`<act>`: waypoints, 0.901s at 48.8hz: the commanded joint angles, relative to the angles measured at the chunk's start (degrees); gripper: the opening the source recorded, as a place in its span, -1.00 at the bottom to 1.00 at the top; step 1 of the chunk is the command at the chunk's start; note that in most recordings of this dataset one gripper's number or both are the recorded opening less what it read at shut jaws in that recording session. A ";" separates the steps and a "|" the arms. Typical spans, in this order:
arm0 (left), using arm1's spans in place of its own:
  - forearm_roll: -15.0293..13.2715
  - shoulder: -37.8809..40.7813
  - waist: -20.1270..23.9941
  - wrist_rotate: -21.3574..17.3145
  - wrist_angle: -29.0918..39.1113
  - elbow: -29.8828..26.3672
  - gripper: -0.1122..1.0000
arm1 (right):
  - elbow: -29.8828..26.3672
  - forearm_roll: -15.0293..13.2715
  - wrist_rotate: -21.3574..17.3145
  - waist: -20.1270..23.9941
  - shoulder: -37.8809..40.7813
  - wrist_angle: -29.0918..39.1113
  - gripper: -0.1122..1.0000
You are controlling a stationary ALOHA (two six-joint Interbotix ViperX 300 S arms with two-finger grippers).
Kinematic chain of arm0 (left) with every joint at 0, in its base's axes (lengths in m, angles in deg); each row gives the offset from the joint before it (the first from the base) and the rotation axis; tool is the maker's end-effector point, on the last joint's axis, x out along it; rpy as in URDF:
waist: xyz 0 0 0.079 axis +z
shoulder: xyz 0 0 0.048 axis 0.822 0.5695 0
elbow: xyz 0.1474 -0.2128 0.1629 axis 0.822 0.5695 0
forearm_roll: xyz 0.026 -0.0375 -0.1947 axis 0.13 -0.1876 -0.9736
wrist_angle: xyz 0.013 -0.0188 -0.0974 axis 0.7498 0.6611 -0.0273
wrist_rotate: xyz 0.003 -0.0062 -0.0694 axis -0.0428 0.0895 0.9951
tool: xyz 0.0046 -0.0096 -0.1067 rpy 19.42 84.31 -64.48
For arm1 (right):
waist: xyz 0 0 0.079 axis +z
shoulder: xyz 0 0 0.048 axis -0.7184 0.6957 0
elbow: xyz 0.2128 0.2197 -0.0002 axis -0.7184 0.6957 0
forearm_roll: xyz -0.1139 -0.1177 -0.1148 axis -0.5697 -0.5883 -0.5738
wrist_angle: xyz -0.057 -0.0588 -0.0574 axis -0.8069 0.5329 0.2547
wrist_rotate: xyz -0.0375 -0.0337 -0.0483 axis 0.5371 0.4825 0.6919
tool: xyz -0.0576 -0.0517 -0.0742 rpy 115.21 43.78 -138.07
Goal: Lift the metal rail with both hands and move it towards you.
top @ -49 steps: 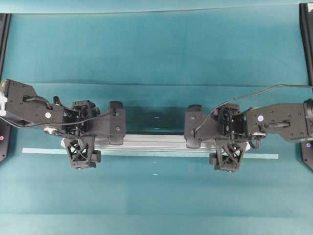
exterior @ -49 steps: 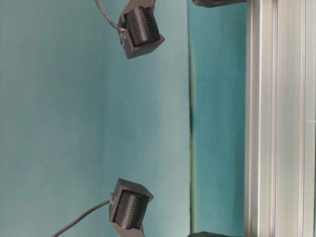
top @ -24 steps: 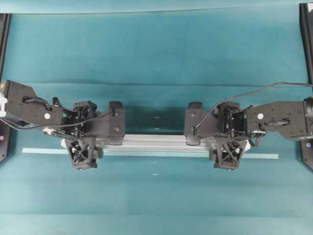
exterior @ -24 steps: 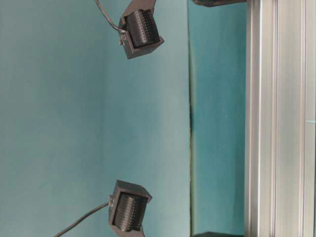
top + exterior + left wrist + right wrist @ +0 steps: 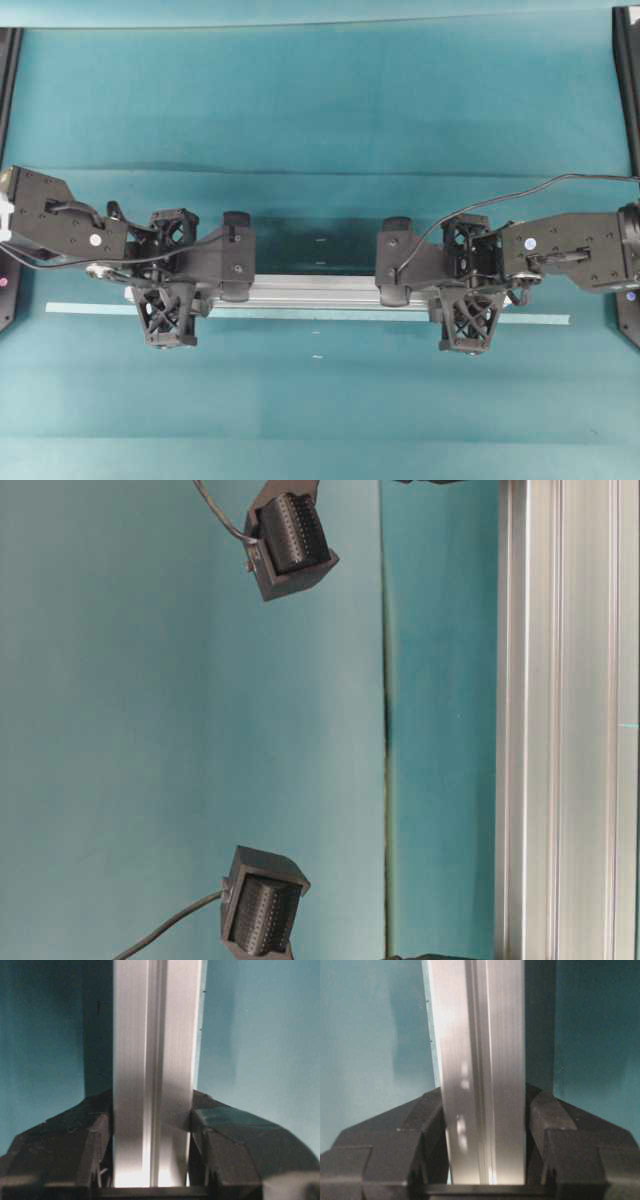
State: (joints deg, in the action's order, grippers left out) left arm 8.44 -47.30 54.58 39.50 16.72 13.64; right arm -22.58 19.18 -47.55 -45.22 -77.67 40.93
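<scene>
Both grippers closed onto metal rail (image 5: pixel 315 292) — ends overhang.

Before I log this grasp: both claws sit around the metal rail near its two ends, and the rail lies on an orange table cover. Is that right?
Not quite: the table cover is teal, not orange, as the overhead view shows. The rest holds: the left claw and the right claw each straddle the metal rail near its ends.
</scene>
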 commanded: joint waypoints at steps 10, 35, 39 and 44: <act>0.00 -0.35 -0.18 0.97 -0.53 -0.26 -0.28 | -0.35 0.35 -0.09 -0.26 0.26 0.00 -0.05; 0.00 -4.57 -0.62 0.97 6.24 -2.64 -0.28 | -3.96 1.05 -1.58 -0.26 -2.90 9.23 -0.05; 0.00 -6.77 -0.70 0.97 10.55 -4.31 -0.28 | -6.15 1.14 -2.64 -0.26 -4.48 13.80 -0.05; 0.00 -9.49 -0.70 1.05 16.08 -6.42 -0.28 | -9.05 1.14 -3.78 -0.26 -6.59 19.25 -0.05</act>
State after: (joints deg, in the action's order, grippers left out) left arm 8.53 -53.63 54.05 40.21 29.29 9.78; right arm -29.17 19.97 -49.93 -45.31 -82.33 56.66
